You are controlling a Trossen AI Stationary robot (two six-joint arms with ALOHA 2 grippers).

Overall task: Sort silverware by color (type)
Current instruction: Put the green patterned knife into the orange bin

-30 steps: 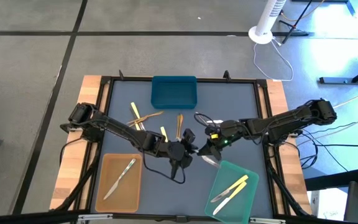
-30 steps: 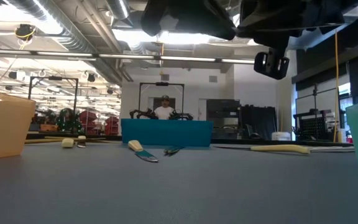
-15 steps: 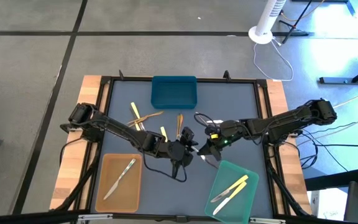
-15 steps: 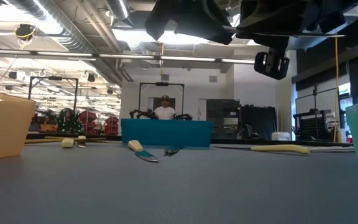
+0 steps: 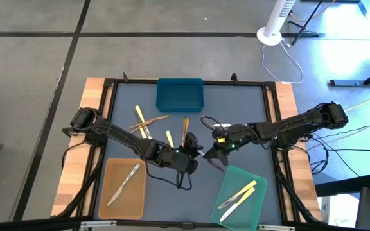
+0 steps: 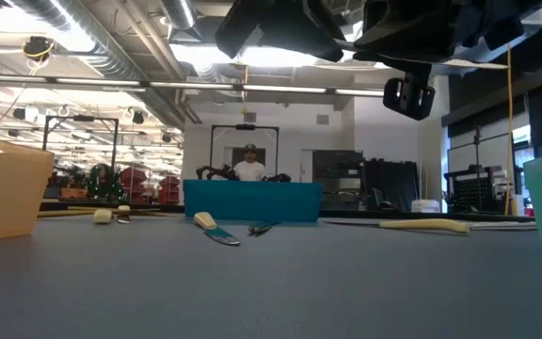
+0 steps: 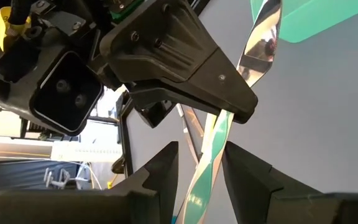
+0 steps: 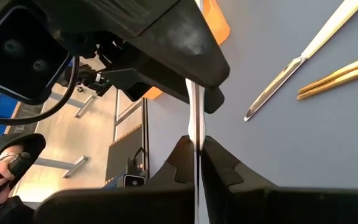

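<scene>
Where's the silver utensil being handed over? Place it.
In the high view it hangs mid-table by the green tray's upper-left corner, pinched in the shut right gripper. The silver utensil runs between the left gripper's open fingers.

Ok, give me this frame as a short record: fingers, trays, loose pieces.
right gripper: shut on silver utensil, mid-table
left gripper: fingers open, one each side of the silver utensil
tan tray: one silver knife
green tray: two pale utensils
blue tray: far edge
loose utensils: several, near blue tray
</scene>
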